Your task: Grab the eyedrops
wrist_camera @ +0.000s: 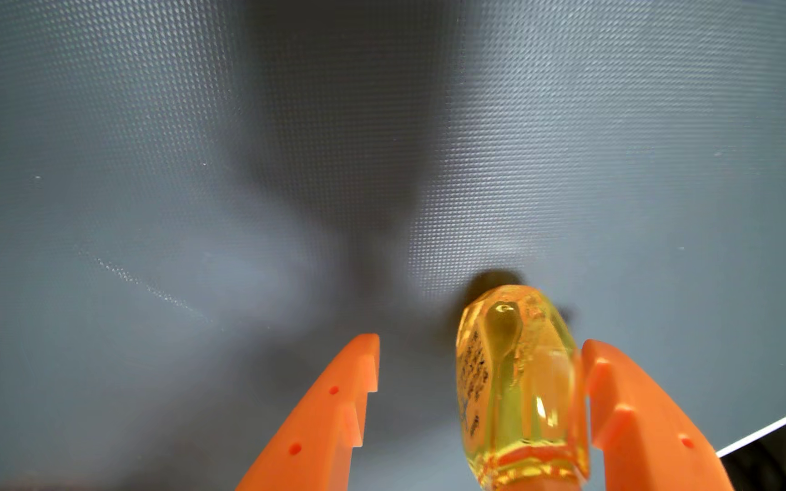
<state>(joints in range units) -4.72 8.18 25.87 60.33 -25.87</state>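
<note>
Orange gripper (481, 342) jaws are seen spread wide in the wrist view, entering from the bottom edge, with stepped teeth on their inner faces. Nothing is pinched yet.

Between the jaws, but well off centre, the eyedrops bottle (518, 382) is found. It lies close against the jaw on the right of the view; whether contact is made there cannot be told. A clear gap is left between the bottle and the jaw on the left of the view. The bottle is small, transparent and yellow, with liquid and an air bubble visible inside and dark print down one side. One rounded end extends just beyond the fingertips; the other end is cut off at the bottom edge. Whether it stands or lies on the surface cannot be determined.

Handling is judged as follows: the bottle is light and its smooth, glossy, curved walls are likely to be slippery. A thin plastic wall may yield under pressure, so moderate closing force is advised. Hold should be taken across the broad middle of the body, seated in the jaw steps, not at the tapering end, from which it may squirt out. As the left-hand jaw closes, the bottle may roll or slide.

Beyond the fingertips, a grey textured mat (192, 141) extends into the distance, crossed by dark shadows.
</note>
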